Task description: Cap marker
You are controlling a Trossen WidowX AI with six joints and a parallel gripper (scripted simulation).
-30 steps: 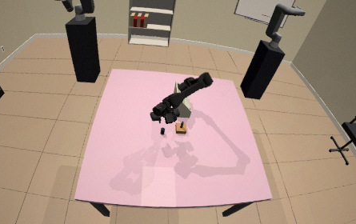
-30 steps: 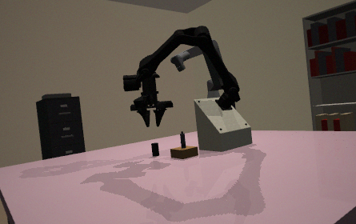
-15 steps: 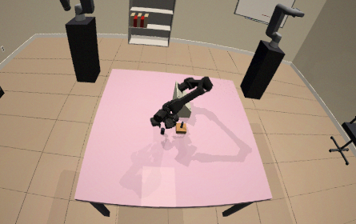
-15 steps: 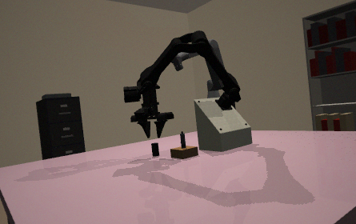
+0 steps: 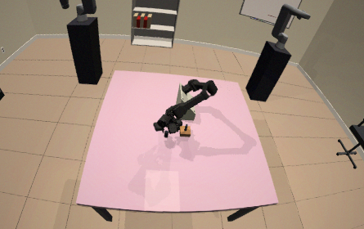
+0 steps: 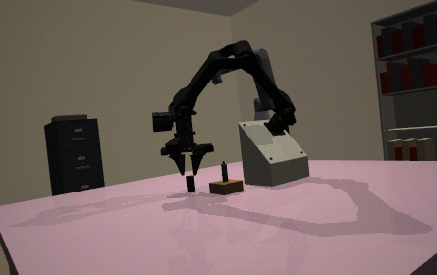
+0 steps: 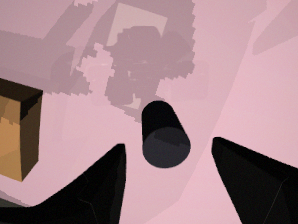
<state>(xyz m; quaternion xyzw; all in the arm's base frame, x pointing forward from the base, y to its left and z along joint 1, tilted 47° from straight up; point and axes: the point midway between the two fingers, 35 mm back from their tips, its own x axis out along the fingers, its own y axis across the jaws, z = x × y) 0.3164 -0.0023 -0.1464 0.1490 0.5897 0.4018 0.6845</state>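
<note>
The cap (image 5: 166, 133) (image 6: 191, 184) (image 7: 166, 148), a small black cylinder, stands upright on the pink table (image 5: 122, 172) (image 6: 122, 226). My gripper (image 6: 189, 174) (image 7: 169, 147) is open and empty, pointing down, with its fingertips just above the cap's top. In the wrist view the cap shows between the fingertips, with a gap on either side. The dark marker (image 5: 186, 127) (image 6: 224, 172) stands upright in the orange-brown holder block (image 5: 185, 133) (image 6: 226, 188) (image 7: 11, 137), beside the cap. The marker is out of the wrist view. In the top view the fingertips are hidden by the arm.
A grey sloped mount (image 5: 188, 114) (image 6: 259, 164) carries the arm's base, behind the holder block. The arm reaches over from it. Shadows of the arm lie on the table. Shelves (image 5: 155, 29) (image 6: 416, 110) and black pedestals (image 5: 86, 53) (image 5: 267, 71) stand beyond the table.
</note>
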